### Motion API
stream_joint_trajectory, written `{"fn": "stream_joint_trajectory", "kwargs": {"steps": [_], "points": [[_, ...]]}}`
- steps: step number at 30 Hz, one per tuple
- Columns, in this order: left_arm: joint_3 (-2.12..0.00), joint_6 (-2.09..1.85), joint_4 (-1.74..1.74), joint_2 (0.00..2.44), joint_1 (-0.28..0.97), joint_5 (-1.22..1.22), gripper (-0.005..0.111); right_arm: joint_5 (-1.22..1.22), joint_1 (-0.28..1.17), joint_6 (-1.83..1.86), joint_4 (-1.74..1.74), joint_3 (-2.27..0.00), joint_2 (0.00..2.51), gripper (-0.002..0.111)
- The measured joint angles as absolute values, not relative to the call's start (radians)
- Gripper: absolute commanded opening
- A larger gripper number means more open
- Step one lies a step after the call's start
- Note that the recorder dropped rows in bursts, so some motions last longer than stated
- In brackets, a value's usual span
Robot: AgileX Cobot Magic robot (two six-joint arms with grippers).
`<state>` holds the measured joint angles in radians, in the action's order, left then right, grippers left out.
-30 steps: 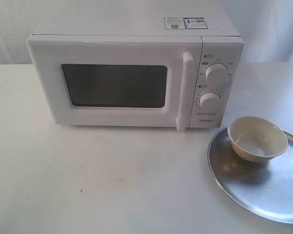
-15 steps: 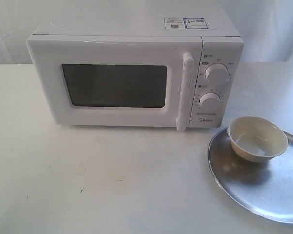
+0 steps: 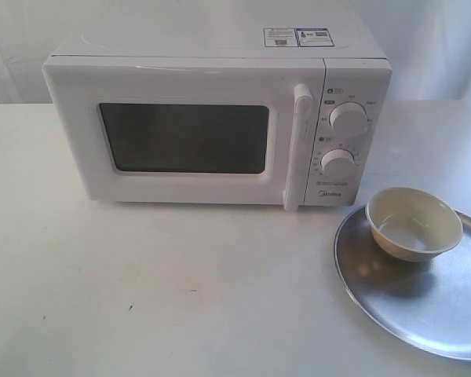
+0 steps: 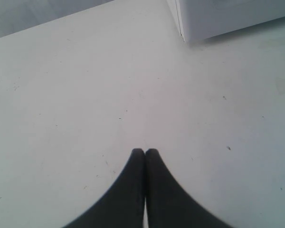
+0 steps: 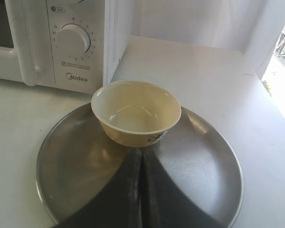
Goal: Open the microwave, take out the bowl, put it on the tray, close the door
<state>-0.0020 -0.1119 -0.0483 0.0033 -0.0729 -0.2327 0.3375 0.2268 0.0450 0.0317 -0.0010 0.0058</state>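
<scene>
Right gripper (image 5: 141, 151): both dark fingers pressed together with nothing between them, tips poised over the wide round silvery metal tray (image 5: 213, 185). The small round cream bowl (image 5: 135, 113) sits upright on that tray, directly ahead of the tips and just beyond them; touching or apart, cannot tell. Left gripper (image 4: 145, 152): fingers likewise pressed together and empty, above the bare white table (image 4: 61, 95). A corner of the large white boxy microwave (image 4: 218, 16) lies well ahead of it and off to one side. The white door (image 3: 184, 137) with dark window lies flush, its bar handle (image 3: 297, 148) standing vertical. Judgement: all steps look done. The right arm is far nearer the bowl, so any withdrawal should pull straight back, away from it.
</scene>
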Motion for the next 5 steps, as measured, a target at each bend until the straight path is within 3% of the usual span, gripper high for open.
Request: {"fn": "stream_joint_trajectory", "kwargs": {"steps": [5], "points": [[-0.002, -0.112, -0.048, 0.003, -0.073, -0.233, 0.000, 0.337, 0.227, 0.045, 0.032, -0.001, 0.006, 0.000]]}}
